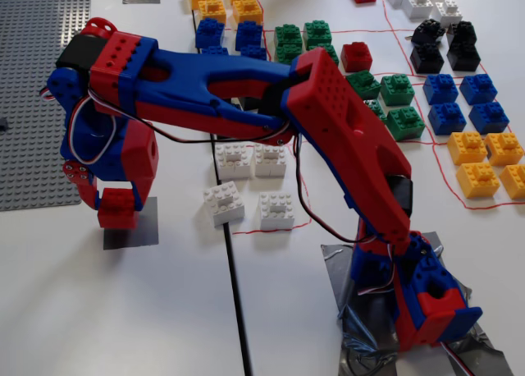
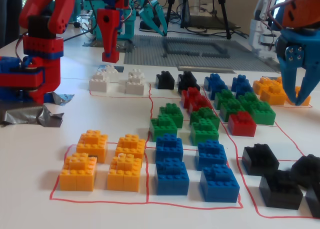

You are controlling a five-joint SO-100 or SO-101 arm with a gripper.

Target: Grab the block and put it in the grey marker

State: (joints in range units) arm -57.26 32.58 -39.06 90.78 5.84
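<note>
My red and blue arm reaches to the left in a fixed view. Its gripper (image 1: 111, 202) points down and is shut on the red block (image 1: 117, 210). The block hangs over, or just rests on, the flat dark grey marker (image 1: 139, 232); I cannot tell whether they touch. In the other fixed view the gripper (image 2: 110, 49) stands at the far left with the red block (image 2: 111, 56) at its tip, and a bit of the marker shows there. Other red bricks (image 1: 357, 56) sit among the green ones.
The big grey studded baseplate (image 1: 37, 89) lies behind the gripper. White bricks (image 1: 246, 204) sit to the right of the marker. Orange, blue, green and black bricks fill red-outlined squares (image 2: 170, 164). Wrinkled silver tape (image 1: 361, 343) holds the arm's base. Another arm's blue gripper (image 2: 295, 84) hangs at the right.
</note>
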